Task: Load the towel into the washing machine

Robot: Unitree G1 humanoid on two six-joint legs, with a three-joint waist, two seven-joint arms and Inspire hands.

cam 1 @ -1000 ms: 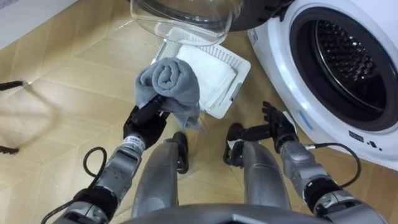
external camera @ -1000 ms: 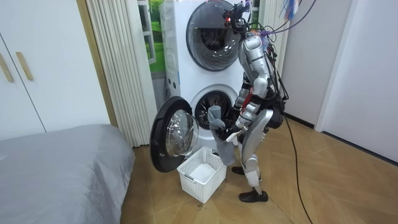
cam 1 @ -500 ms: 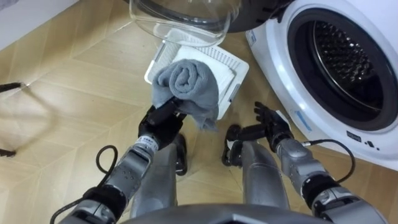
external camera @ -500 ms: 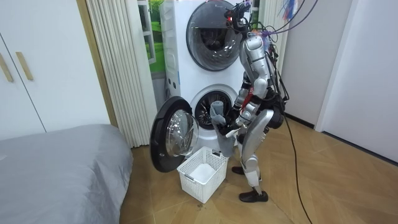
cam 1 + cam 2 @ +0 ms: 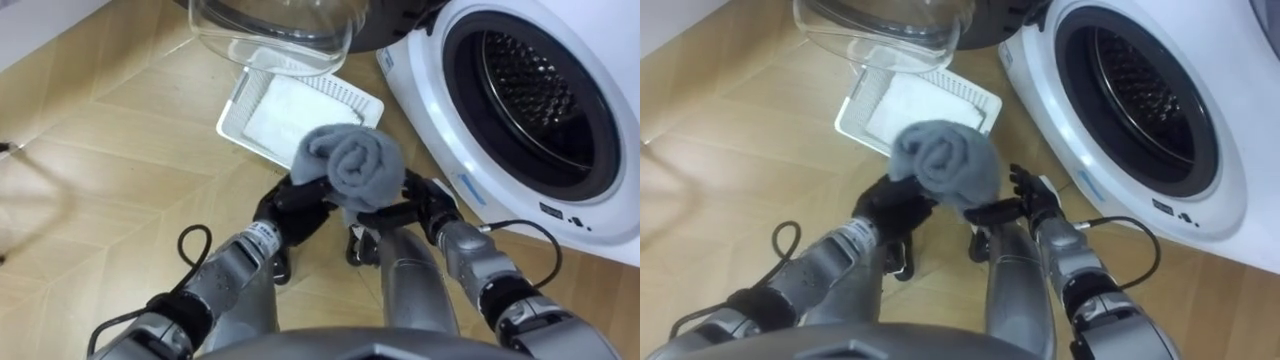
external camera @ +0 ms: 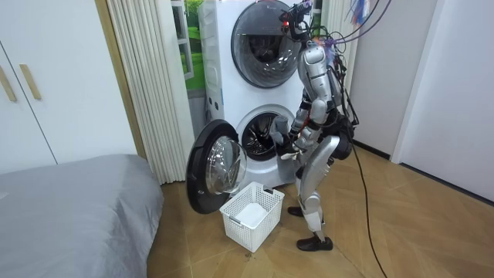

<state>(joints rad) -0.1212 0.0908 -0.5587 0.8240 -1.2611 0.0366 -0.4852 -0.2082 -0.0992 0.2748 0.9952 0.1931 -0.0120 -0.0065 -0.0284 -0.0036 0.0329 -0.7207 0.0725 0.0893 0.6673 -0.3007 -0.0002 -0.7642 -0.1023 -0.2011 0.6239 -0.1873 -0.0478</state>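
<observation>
the robot stands close before the lower washing machine (image 5: 415,95), and its round door (image 5: 270,35) hangs open toward the room view's left. the left hand (image 5: 300,205) has its fingers curled around a rolled grey towel (image 5: 352,168) and holds it up in the air, between the white basket (image 5: 232,125) on the floor and the front of the machine. the towel is not yet inside; it is near the opening but outside the rim. the right hand (image 5: 425,195) is just beside the towel, with loose, spread fingers and nothing in its hold; i cannot tell if it touches the cloth.

i think the step in hand is the bringing of the towel to the open right hand, to pass it over. the next move asks the left arm to bring the towel into the right hand, and to loosen the fingers about when the right hand closes on it. a hanging end may catch on the rim.
</observation>
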